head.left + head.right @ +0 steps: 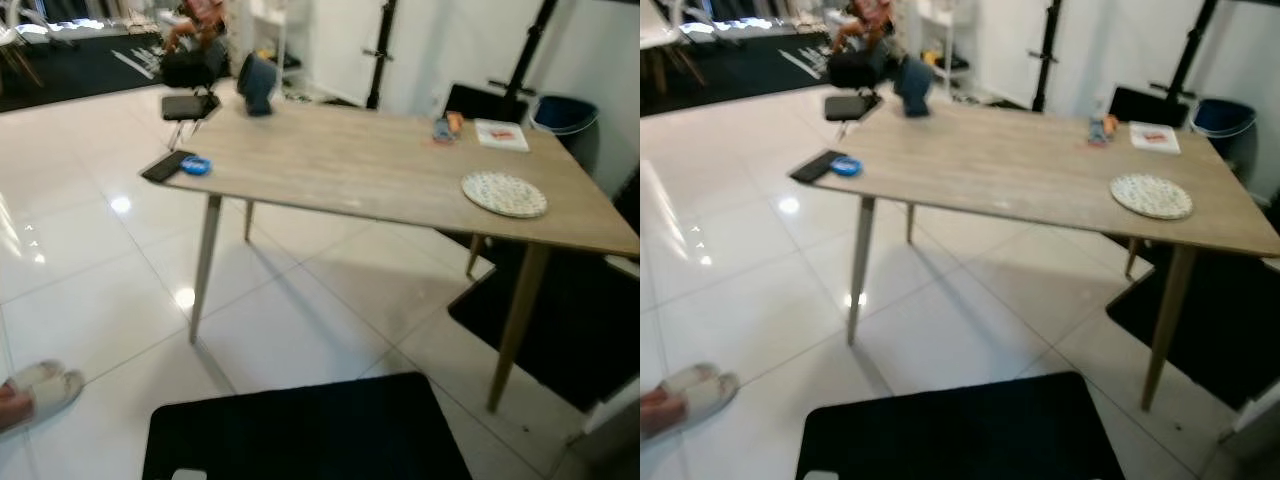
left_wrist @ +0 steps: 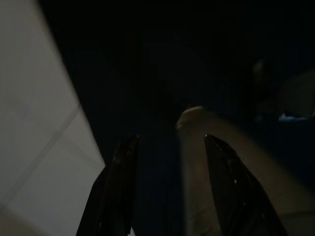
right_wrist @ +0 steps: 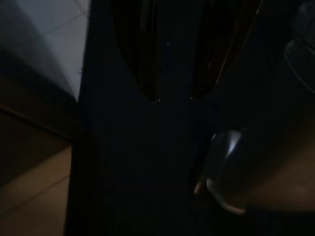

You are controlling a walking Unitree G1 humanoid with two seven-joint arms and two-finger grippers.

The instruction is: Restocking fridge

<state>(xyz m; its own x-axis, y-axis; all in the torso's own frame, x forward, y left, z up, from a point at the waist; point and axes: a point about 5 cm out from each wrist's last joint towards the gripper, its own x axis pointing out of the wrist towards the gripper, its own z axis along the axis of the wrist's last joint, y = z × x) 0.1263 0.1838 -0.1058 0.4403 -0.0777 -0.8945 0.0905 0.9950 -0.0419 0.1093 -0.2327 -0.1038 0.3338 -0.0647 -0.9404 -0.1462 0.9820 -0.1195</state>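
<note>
Still in the walk-up phase, no fridge spotted yet

Closest in, both arms are moving: left end effector point(image 2: 170, 187) has its fingers spread and grasps nothing, right end effector point(image 3: 174, 93) likewise parted and empty in the dark. A black mat point(image 1: 300, 430) lies at 6 o'clock, someone's slippered foot point(image 1: 40, 392) at 8. Further out, the wooden tabletop point(image 1: 380, 170) carries a phone point(image 1: 167, 165) and blue thing point(image 1: 195, 165) at 10, a patterned plate point(image 1: 504, 193) at 2, and a small bottle-ish item point(image 1: 445, 127) at 1, maybe the stock. Next move, I'd guess: step closer and find something to grab.
</note>
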